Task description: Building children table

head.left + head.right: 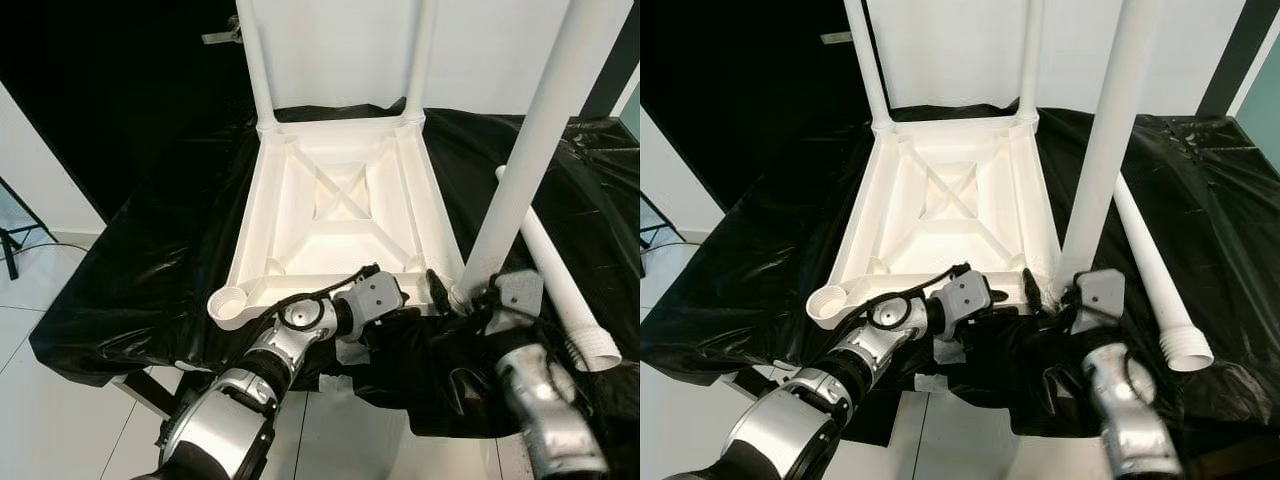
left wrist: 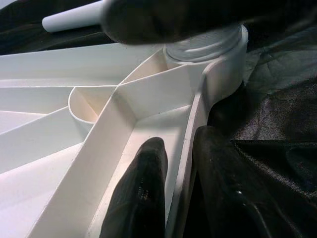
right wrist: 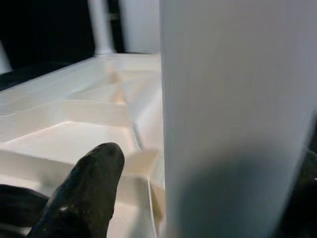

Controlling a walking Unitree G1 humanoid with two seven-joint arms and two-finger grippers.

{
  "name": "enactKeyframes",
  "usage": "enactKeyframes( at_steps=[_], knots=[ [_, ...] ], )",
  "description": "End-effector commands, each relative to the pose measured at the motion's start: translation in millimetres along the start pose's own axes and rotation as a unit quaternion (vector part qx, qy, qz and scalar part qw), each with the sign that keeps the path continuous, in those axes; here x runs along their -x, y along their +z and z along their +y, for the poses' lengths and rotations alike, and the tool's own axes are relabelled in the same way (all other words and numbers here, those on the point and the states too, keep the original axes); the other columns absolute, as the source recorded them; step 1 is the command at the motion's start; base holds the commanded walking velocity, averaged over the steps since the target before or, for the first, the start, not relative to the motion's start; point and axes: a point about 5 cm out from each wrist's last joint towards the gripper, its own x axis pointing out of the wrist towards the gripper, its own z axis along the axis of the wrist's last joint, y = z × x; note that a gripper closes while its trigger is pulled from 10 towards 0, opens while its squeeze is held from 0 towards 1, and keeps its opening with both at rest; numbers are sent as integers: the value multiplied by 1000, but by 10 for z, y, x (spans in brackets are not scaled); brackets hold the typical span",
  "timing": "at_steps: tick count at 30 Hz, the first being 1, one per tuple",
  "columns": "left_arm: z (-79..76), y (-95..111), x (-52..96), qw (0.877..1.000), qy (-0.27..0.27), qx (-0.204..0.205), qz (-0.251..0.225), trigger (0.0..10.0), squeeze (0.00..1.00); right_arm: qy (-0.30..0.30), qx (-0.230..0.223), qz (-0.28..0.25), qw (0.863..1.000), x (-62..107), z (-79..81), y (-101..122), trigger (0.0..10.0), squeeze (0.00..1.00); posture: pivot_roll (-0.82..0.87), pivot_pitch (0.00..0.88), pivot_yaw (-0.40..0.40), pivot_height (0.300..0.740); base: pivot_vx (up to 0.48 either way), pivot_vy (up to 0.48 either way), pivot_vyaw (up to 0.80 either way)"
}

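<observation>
Silver-armed, the left gripper (image 1: 405, 312) reaches across the near edge of the desk and pinches the near rim of the upturned white moulded-plastic tabletop (image 1: 340, 205), one black finger (image 2: 141, 191) inside the rim wall and the other outside it, so its jaws are closed on that wall. Just to its right the right gripper (image 1: 470, 298) has its jaws around the base of the white plastic tube leg (image 1: 525, 150) standing in the near right corner socket (image 2: 218, 47); the wrist view shows a finger on either side with the tube between them. The main risk, as I judge it, is the leg going in skewed: it leans a little to the right as it rises, and pressing or twisting it while tilted could jam the collar or lever the tabletop off the black plastic sheet (image 1: 150, 250) covering the desk, which looks slippery. The left hold on a thin rim could also slip. The tabletop lies ribbed underside up at the middle of the desk, two legs already upright in the far corners, the near left socket (image 1: 230, 300) empty, and a loose white leg (image 1: 560, 285) lying to the right.
</observation>
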Motion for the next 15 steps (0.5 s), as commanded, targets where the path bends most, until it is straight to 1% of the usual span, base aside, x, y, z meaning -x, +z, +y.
enactKeyframes(
  at_steps=[1, 2, 3, 4, 5, 6, 8, 9, 10, 11, 12, 13, 14, 15],
  knots=[
    [-181, -341, 72, 996, -4, 42, 74, 10000, 0, 65, -12, 7, 998, -37, 115, -10, 10000, 0, -157, 0, 48, 740, 0, 0, 0],
    [-184, -331, 62, 996, -5, 42, 73, 10000, 0, 105, -10, 21, 994, -36, 76, -2, 10000, 0, -161, 0, 52, 740, 0, 0, 0],
    [-186, -324, 54, 996, -6, 41, 72, 10000, 0, 132, -9, 31, 991, -33, 45, 5, 10000, 0, -161, 0, 52, 740, 0, 0, 0],
    [-192, -311, 40, 997, -8, 40, 70, 10000, 0, 167, -9, 47, 985, -19, 5, 7, 10000, 0, -160, 0, 52, 740, 0, 0, 0],
    [-192, -311, 40, 997, -8, 40, 70, 10000, 0, 167, -9, 47, 985, -19, 5, 7, 10000, 0, -160, 0, 52, 740, 0, 0, 0],
    [-189, -309, 39, 997, -8, 40, 70, 10000, 0, 184, -9, 56, 981, -3, 15, -9, 10000, 0, -159, 0, 52, 740, 0, 0, 0],
    [-189, -309, 39, 997, -8, 40, 70, 10000, 0, 184, -9, 56, 981, -3, 15, -9, 10000, 0, -159, 0, 52, 740, 0, 0, 0],
    [-187, -307, 39, 997, -8, 41, 70, 10000, 0, 197, -10, 63, 978, 6, 21, -21, 10000, 0, -161, 0, 52, 740, 0, 0, 0],
    [-187, -307, 39, 997, -8, 41, 70, 10000, 0, 197, -10, 63, 978, 6, 21, -21, 10000, 0, -161, 0, 52, 740, 0, 0, 0],
    [-183, -308, 41, 997, -8, 40, 71, 10000, 0, 214, -12, 79, 974, 38, 47, -68, 10000, 0, -160, 0, 53, 740, 0, 0, 0],
    [-183, -308, 41, 997, -8, 40, 71, 10000, 0, 214, -12, 79, 974, 38, 47, -68, 10000, 0, -160, 0, 53, 740, 0, 0, 0],
    [-180, -310, 44, 997, -8, 40, 71, 10000, 0, 231, -16, 93, 968, 69, 67, -115, 10000, 0, -157, 0, 55, 740, 0, 0, 0],
    [-180, -310, 44, 997, -8, 40, 71, 10000, 0, 231, -16, 93, 968, 69, 67, -115, 10000, 0, -157, 0, 55, 740, 0, 0, 0],
    [-182, -316, 49, 997, -8, 40, 72, 10000, 0, 246, -25, 109, 963, 104, 68, -179, 10000, 0, -156, 0, 57, 740, 0, 0, 0]
  ],
)
